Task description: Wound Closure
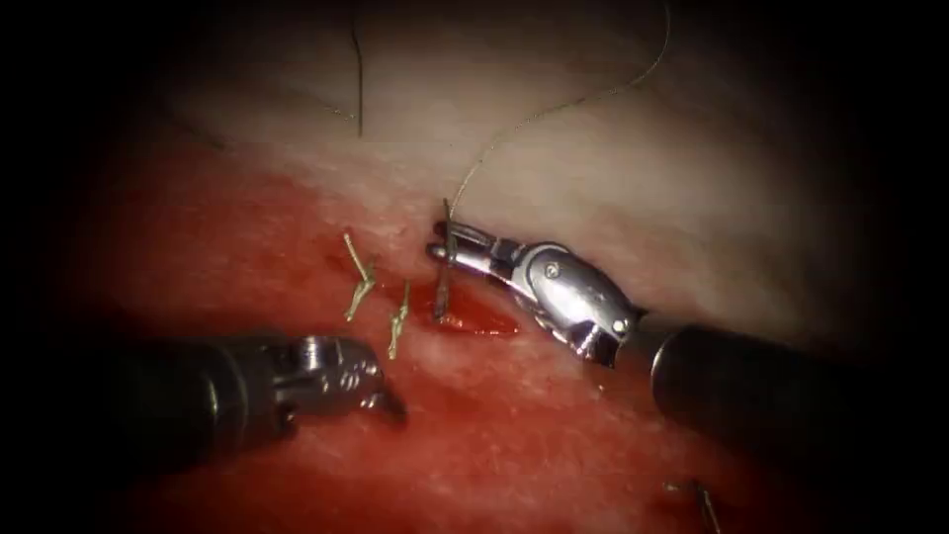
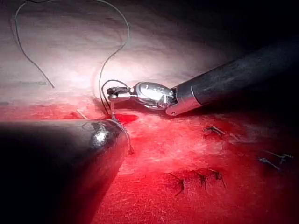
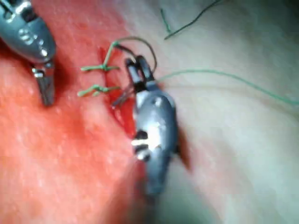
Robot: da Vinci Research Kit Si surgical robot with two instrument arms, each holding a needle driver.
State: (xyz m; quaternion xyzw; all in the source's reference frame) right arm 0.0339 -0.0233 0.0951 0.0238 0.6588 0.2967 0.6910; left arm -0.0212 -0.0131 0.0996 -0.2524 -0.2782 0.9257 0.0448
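The right arm's tool (image 1: pixel 447 244) comes in from the right of the endoscope view and reaches to the upper end of the cut (image 1: pixel 474 318) in the tissue (image 1: pixel 613 148). Its fingers (image 1: pixel 465 235) are closed on the curved needle (image 1: pixel 445 267), gripping it near its upper, thread-bearing end. The needle stands almost upright across the fingers, and its lower part goes down into the open cut, where red fluid (image 1: pixel 484 324) pools; whether the tip is buried in the tissue cannot be told. The thread (image 1: pixel 554 109) leaves the top of the needle and arcs up and to the right over the pale tissue.

The left arm's tool (image 1: pixel 390 403) lies low on the left side of the cut, apart from the needle. Its fingers are pressed together and hold nothing, the tip pointing down and to the right just above the reddened tissue.

2 finished stitches (image 1: pixel 358 282) with short cut ends sit across the cut just left of the needle, between the 2 tools. A loose dark piece of thread (image 1: pixel 358 69) lies on the pale tissue farther up.
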